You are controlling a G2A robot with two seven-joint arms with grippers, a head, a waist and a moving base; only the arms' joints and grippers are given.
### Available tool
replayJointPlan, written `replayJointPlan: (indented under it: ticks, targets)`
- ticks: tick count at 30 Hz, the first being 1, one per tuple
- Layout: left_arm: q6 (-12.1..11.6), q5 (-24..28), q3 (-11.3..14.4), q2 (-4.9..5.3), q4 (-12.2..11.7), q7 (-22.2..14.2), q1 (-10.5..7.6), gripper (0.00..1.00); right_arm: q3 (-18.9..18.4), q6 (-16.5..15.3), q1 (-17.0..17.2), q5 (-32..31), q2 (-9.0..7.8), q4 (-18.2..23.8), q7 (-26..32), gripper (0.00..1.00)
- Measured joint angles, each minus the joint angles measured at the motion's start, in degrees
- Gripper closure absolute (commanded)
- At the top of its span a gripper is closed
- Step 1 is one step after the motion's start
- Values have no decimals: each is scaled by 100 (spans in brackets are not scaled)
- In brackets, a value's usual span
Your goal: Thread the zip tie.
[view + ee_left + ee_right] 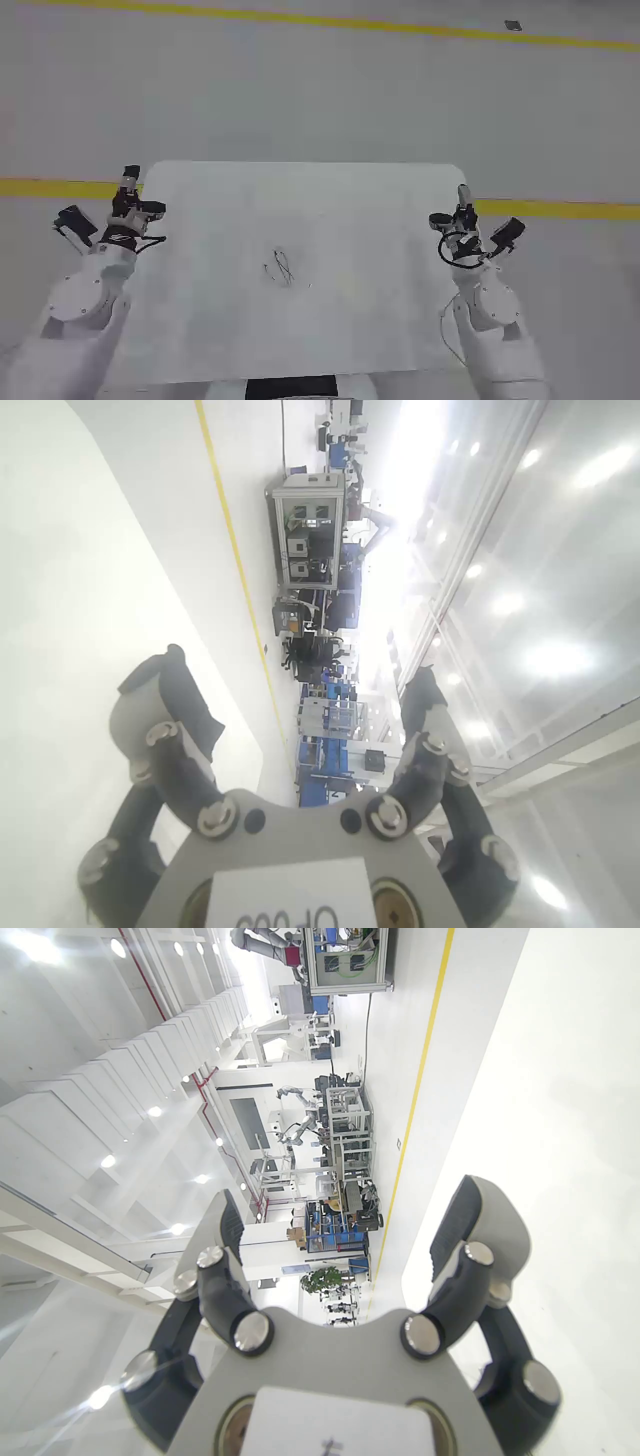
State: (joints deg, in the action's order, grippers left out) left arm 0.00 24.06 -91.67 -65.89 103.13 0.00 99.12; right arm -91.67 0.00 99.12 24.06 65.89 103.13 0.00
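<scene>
A thin dark zip tie (281,267) lies looped on the white table (300,200), near its middle. My left gripper (131,176) is held at the table's left edge, pointing away from me, far from the tie. In the left wrist view its fingers (295,680) stand wide apart with nothing between them. My right gripper (463,192) is at the table's right edge, also pointing away. The right wrist view shows it (350,1208) open and empty.
The table's white top surrounds the zip tie with free room on all sides. Yellow floor lines (560,208) run behind and beyond the table. Both arms sit outside the table's side edges.
</scene>
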Motion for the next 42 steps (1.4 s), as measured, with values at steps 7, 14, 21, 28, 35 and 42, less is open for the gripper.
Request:
replayJointPlan:
  ticks: [7,14,21,28,35,42]
  targets:
    - [-139,-337,74,10,17,-204,-26,0,0,0,0,0,0,0,0,0]
    - [-327,-889,201,21,-59,-578,34,0,0,0,0,0,0,0,0,0]
    - [-328,-898,199,22,-58,-571,33,0,0,0,0,0,0,0,0,0]
    - [504,-1955,328,134,44,-1704,-69,0,0,0,0,0,0,0,0,0]
    - [1467,-2290,266,118,255,-1472,-19,0,0,0,0,0,0,0,0,0]
    - [1444,-1997,254,116,240,-1386,-20,0,0,0,0,0,0,0,0,0]
